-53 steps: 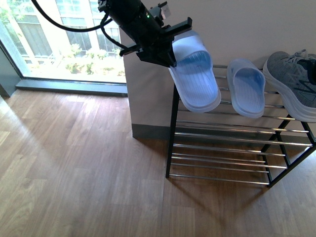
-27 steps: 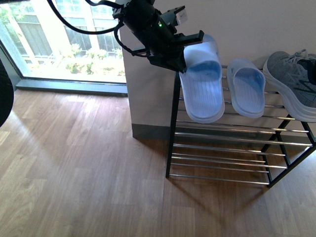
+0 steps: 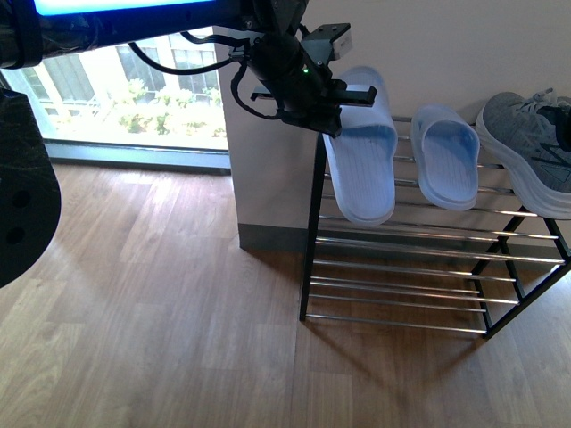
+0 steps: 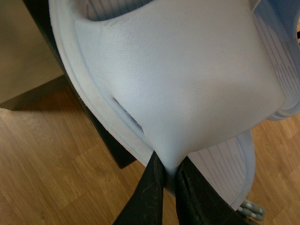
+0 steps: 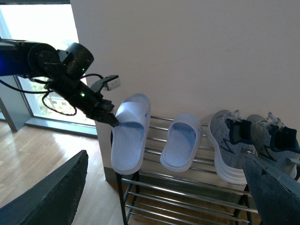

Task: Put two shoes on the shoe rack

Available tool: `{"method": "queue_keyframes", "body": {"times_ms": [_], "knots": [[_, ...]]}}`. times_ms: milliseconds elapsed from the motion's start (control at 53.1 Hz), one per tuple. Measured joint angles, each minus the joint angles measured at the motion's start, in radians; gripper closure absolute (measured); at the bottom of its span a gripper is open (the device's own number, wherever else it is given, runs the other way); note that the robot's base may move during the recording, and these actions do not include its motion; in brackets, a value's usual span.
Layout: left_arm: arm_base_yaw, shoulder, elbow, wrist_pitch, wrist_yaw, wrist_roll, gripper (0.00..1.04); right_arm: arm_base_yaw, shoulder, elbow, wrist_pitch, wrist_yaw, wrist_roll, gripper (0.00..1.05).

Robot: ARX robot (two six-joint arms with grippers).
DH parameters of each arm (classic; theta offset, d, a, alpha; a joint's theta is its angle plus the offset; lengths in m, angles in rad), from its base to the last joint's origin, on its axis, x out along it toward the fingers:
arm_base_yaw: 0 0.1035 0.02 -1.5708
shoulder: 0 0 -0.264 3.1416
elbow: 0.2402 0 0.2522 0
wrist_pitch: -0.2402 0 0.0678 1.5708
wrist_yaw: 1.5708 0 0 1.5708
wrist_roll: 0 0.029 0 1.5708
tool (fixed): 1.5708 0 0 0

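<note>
Slide (image 3: 361, 156) now nearer its mate (image 3: 447, 153); left tool (image 3: 342, 96) hides its strap's left edge.

held slide (image 3: 361, 165): pale blue, ribbed footbed | second slide (image 3: 448, 157): same pale blue | sneakers (image 5: 255, 145): grey knit, white soles, navy lining | shoe rack (image 3: 313, 223): black frame, shiny chrome bars | left pincer (image 3: 337, 100): black | floor (image 3: 143, 312): brown wood-grain planks | wall (image 5: 197, 51): cream
</note>
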Motion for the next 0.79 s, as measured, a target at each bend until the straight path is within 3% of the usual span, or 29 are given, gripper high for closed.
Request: {"method": "queue_keyframes", "body": {"times_ms": [301, 791], "knots": [[0.002, 0.005, 0.0, 0.12, -0.011, -0.032, 1.02, 0.0, 0.0, 0.0, 0.0, 0.0, 0.0, 0.09], [0.005, 0.02, 0.0, 0.17, -0.029, -0.007, 1.02, 0.0, 0.0, 0.0, 0.0, 0.0, 0.0, 0.09]]}}
